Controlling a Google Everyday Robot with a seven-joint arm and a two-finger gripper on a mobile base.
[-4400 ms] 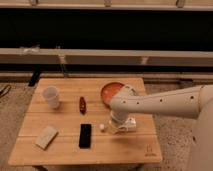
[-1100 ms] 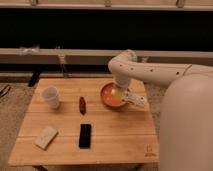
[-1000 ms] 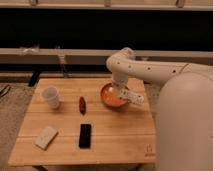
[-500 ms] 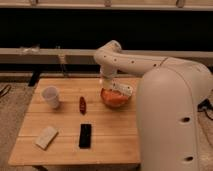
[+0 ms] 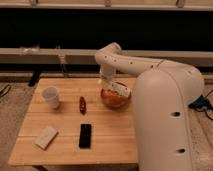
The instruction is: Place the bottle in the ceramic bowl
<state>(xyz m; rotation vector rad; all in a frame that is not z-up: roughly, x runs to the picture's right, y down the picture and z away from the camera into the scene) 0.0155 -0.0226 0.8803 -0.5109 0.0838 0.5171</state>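
My white oblong gripper (image 5: 120, 90) with dark marks is tilted over the orange-red ceramic bowl (image 5: 114, 100), at its upper rim. The bowl sits on the right side of the wooden table (image 5: 65, 120). My gripper (image 5: 113, 86) hangs from the white arm that curves in from the right and reaches down over the bowl. It is open and still opening just above the bowl's inside. The arm's big white body hides the table's right edge.
A white translucent cup (image 5: 51, 96) stands at the table's left. A small dark-red bottle-like thing (image 5: 82, 104) lies left of the bowl. A black slab (image 5: 85, 135) and a pale flat block (image 5: 46, 137) lie near the front edge. A rail runs behind the table.
The arm has swung up and away from the camera. My gripper has gone from the table's front right up to over the bowl, and has shifted slightly left over it in the last half second.
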